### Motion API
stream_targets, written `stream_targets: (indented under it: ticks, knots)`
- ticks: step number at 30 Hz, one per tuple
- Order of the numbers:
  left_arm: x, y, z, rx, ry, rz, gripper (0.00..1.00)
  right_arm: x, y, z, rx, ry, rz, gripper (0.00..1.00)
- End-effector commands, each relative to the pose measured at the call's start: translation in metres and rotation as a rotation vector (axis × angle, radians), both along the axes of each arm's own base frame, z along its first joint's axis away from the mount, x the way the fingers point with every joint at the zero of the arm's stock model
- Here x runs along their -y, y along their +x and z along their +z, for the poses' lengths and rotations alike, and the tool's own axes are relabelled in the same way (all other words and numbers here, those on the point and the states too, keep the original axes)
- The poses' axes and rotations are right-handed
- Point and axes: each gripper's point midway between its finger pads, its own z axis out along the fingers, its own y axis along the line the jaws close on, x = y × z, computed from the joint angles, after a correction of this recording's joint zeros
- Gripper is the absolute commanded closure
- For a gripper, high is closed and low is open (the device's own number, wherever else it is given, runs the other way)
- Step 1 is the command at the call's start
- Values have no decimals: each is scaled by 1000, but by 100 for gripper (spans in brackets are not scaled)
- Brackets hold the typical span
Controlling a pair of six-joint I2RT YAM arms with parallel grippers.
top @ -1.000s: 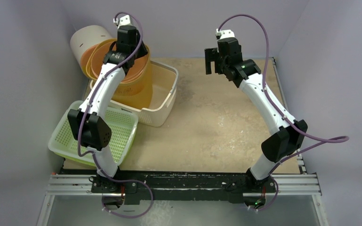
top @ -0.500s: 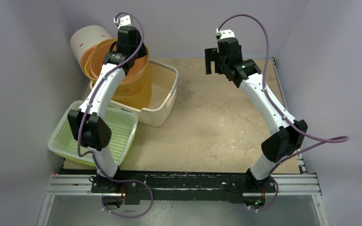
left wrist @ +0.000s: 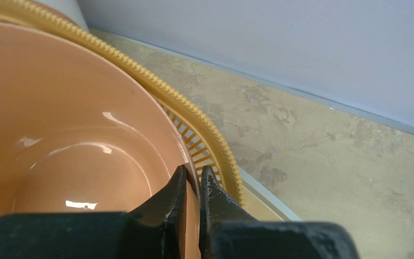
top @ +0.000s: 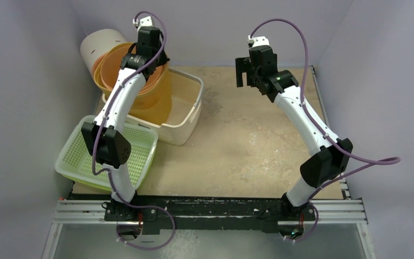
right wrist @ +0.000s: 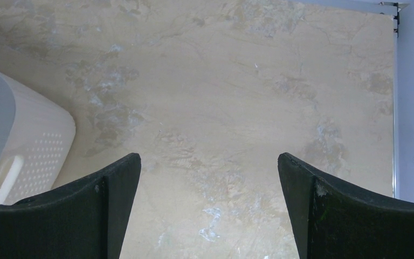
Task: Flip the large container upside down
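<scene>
From above, you see the orange container (top: pixel 159 100) tilted in the white bin (top: pixel 188 116), with your left gripper (top: pixel 149 58) at its rim. Your left wrist view adds that the jaws are clamped on that rim, and a ribbed strainer (left wrist: pixel 194 110) sits just outside it. Your right wrist view shows the right gripper (right wrist: pixel 209 162) spread wide above the table (right wrist: pixel 237 91).

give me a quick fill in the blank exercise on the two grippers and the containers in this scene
1. The left gripper is ____ on the rim of the orange container.
2. The right gripper hangs ____ over the bare table, holding nothing.
3. The mesh basket at the table's near left corner is ____ in colour.
4. The white bin that the orange container sits in lies on the ____ half of the table.

Missing words: shut; open; green; left
</scene>
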Motion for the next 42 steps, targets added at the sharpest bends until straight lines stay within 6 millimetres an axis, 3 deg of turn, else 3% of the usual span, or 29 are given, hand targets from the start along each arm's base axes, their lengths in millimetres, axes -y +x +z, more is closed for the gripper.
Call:
stream_targets:
  ticks: [1,4,7,10,14,17,26,31,42]
  knots:
    - [-35,-51,-116,-437,190,15,100,10,-7,29,83,24,-27,1]
    - [-38,-50,-99,-392,192,30,100,11,-8,28,85,24,-29,1]
    - [-48,-48,-66,-320,220,70,100,11,-8,28,86,29,-31,1]
    - [-62,-51,-9,-207,253,139,100,9,-6,30,91,35,-29,1]
    - [-82,-65,87,39,238,241,100,12,-4,34,100,26,-37,1]
    - [-97,-83,134,172,224,316,100,15,-2,38,104,16,-50,1]
    - [-114,-132,230,523,65,396,100,27,0,64,160,53,-103,2]
    - [-116,-151,270,636,11,392,100,32,1,74,184,64,-122,2]
    - [-97,-208,370,1006,-270,226,100,99,6,124,312,175,-276,2]
